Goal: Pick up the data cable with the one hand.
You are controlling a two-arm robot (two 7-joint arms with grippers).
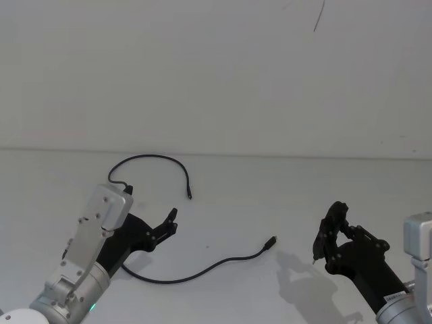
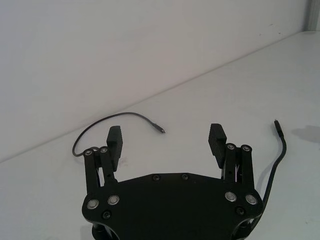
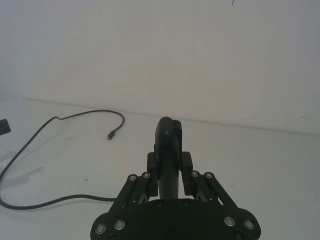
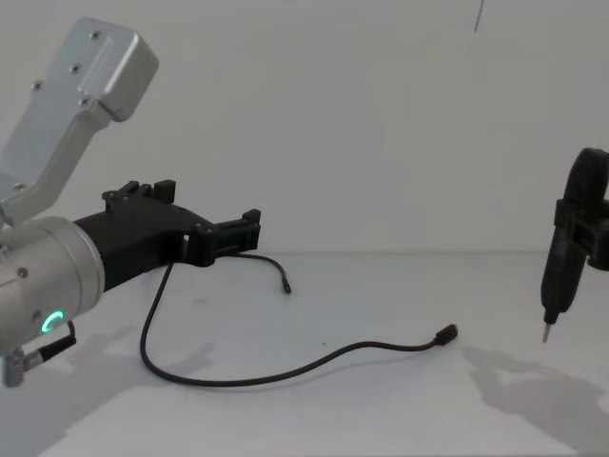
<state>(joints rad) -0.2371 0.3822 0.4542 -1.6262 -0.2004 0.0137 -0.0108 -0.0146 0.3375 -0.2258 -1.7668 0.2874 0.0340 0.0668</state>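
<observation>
On the white table [image 1: 270, 202], the thin data cable [image 1: 148, 156] may be missed or pushed aside by the empty, wide-open left pincer [image 1: 172, 221] at 8 o'clock, the right pincer [image 3: 168, 162] being parked at 4 o'clock, closed round a pen-like tool [image 4: 554, 286].

The white table [image 1: 283, 196] is looked down on from above and behind in the head view, with both arms taken in at the lower corners, while the chest view is set lower and aimed across the same surface toward the wall [image 4: 381, 124], so that the data cable [image 4: 362, 347] is seen from the side. Each wrist view is taken from just behind its own gripper and faced forward along the fingers, so the left gripper [image 2: 166, 135], spread wide, and the right gripper [image 3: 170, 162], closed on a black tool [image 3: 167, 131], are shown very near. The cable's far loop and plug are shared by all four views.
</observation>
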